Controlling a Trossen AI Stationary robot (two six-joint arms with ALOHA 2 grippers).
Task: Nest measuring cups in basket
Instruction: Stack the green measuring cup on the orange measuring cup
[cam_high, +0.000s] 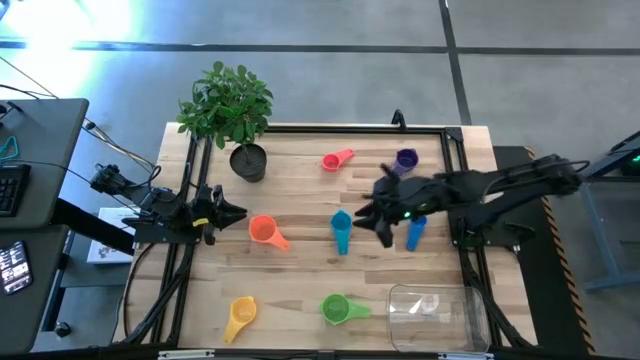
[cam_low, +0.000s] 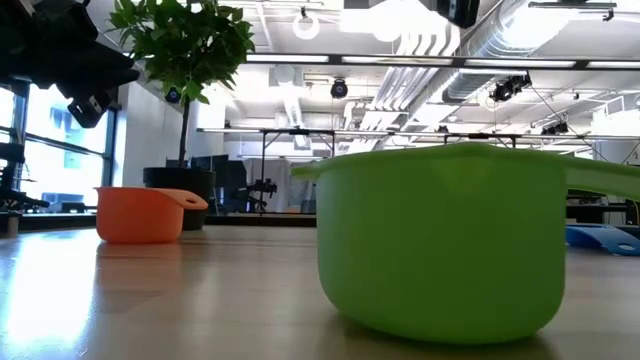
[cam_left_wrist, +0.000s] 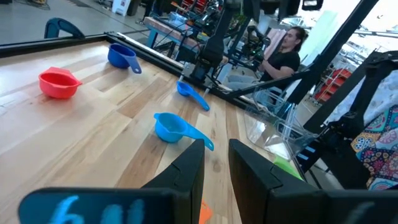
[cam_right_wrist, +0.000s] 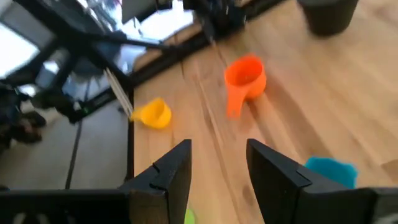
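Pale wood-plank table (cam_high: 300, 290), seven small plastic scoop cups scattered across it, orange cup (cam_high: 265, 231), teal cup (cam_high: 341, 229), green cup (cam_high: 337, 309) beside the clear rounded bin (cam_high: 437, 316) at the near right corner, right gripper (cam_high: 378, 219) over mid-table, jaws apart, empty, left gripper (cam_high: 228, 211) parked at left edge, jaws apart.

The measuring cups (cam_high: 340, 232) are lying scattered across the counter (cam_high: 300, 280), apart from each other. The basket (cam_high: 437, 315) is sitting at the front right corner, the plant pot (cam_high: 248, 161) at the back left.
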